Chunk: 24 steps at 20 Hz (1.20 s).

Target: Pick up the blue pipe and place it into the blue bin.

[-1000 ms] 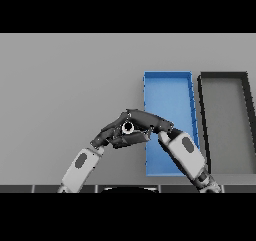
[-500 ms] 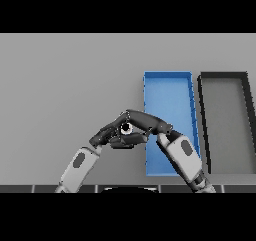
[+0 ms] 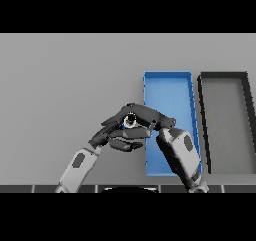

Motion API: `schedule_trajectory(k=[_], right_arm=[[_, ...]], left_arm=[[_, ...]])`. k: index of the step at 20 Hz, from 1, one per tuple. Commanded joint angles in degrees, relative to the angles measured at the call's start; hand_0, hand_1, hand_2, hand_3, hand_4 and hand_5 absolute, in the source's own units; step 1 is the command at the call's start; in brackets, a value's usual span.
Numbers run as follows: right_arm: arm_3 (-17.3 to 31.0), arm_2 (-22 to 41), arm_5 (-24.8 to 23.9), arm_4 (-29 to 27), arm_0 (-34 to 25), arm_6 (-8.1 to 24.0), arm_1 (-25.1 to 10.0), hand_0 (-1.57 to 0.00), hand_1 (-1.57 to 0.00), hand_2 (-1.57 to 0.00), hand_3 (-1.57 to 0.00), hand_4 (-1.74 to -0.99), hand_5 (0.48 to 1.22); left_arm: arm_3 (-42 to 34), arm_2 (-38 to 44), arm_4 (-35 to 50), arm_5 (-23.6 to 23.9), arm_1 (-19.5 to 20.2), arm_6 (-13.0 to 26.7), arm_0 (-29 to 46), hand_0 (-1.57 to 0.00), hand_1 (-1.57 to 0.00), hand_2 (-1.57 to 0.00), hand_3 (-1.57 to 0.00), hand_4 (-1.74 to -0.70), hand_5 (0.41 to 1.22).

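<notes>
From my seat, the left hand (image 3: 117,135) comes in low from the left, its fingers curled in under a small object held just off the blue bin's (image 3: 168,82) left wall. That object I take to be the blue pipe (image 3: 129,121) — I see mostly a pale ring end-on with a sliver of blue beneath, so its length is hidden. It sits pinched between both hands, above the grey table (image 3: 65,80), not yet over the bin floor. The right hand (image 3: 150,117) arches over from the right, fingers bent round the pipe's top, its forearm lying across the bin's lower half. I judge the two-handed clasp is there to pass the pipe from the left hand to the right. Further right stands a dark bin (image 3: 225,77) — not the target.
</notes>
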Motion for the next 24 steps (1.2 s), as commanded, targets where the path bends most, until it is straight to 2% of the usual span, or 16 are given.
schedule_trajectory(k=[1, 3, 5, 7, 10, 13, 14, 16, 19, 23, 24], right_arm=[[-0.2, -1.5, -1.7, -2.9, -1.9, 2.5, 0.1, -1.57, -1.57, -1.57, -1.57, -1.741, 1.221], [0.3, -5.0, -3.5, -8.6, -7.2, 6.1, -1.0, -1.57, -1.57, -1.57, -1.57, -1.741, 1.221], [1.2, -7.5, -5.9, -14.8, -12.6, 6.0, -4.2, -1.57, -1.57, -1.57, -1.57, -1.741, 1.221], [3.2, -11.5, -7.3, -19.1, -18.2, 4.3, -6.3, -1.57, -1.57, -1.57, -1.57, -1.741, 1.221], [7.5, -16.7, -11.9, -14.3, -24.0, 0.3, -10.0, -1.57, -1.57, -1.57, -1.57, -1.741, 1.221], [16.0, -20.9, -13.4, -10.2, -28.3, -0.4, -13.2, -1.57, -1.57, -1.57, -1.57, -1.741, 1.221], [17.9, -22.0, -13.5, -9.9, -28.8, 0.4, -14.0, -1.57, -1.57, -1.57, -1.57, -1.741, 1.221], [22.4, -23.9, -11.7, -7.1, -28.1, -1.4, -16.1, -1.57, -1.57, -1.57, -1.57, -1.741, 1.221], [26.2, -26.3, -10.4, -4.4, -24.6, -1.4, -18.0, -1.57, -1.57, -1.57, -1.57, -1.741, 1.221], [26.6, -27.6, -9.8, -2.5, -17.5, 0.1, -17.7, -1.57, -1.57, -1.57, -1.57, -1.741, 1.221], [25.3, -27.8, -9.8, -2.4, -14.8, 1.1, -17.7, -1.57, -1.57, -1.57, -1.57, -1.741, 1.221]], left_arm=[[0.5, 0.0, -0.1, -0.2, 0.1, -0.3, -0.1, -0.02, -0.01, -0.01, -0.01, -0.91, 0.470], [0.1, -0.2, 0.0, 0.0, -0.2, 0.2, -0.3, -0.01, -0.01, -0.01, -0.01, -0.91, 0.456], [0.0, -0.5, 0.2, -0.5, 0.0, 0.0, 0.3, -0.01, -0.01, -0.01, 0.00, -0.91, 0.445], [-0.5, -0.4, 0.6, -0.8, 0.3, 0.7, 0.6, 0.00, 0.00, 0.00, 0.00, -0.91, 0.437], [-0.4, -0.3, 0.6, -0.6, 0.0, 2.9, -0.1, 0.00, 0.00, 0.00, 0.00, -0.90, 0.432], [-0.4, -0.4, 0.2, -0.7, 0.2, 2.9, -0.4, 0.00, 0.00, 0.00, 0.00, -0.89, 0.425], [-0.8, 0.0, 0.6, -1.0, 0.9, 2.5, 0.1, 0.00, 0.00, 0.00, 0.00, -0.89, 0.421], [-1.1, -0.6, 0.1, -0.9, 0.9, 1.4, 0.9, 0.00, 0.00, 0.00, 0.00, -0.89, 0.412], [-0.9, -0.1, -0.5, -0.4, 1.2, 1.8, -0.3, 0.00, 0.00, 0.00, 0.00, -0.87, 0.413], [-0.6, -0.3, -0.6, -0.8, 1.4, 1.8, 0.0, 0.00, 0.00, 0.00, 0.00, -0.87, 0.419], [-1.0, -0.8, -0.7, -0.8, 1.0, 1.3, 0.4, 0.00, 0.00, 0.00, 0.00, -0.87, 0.420]])
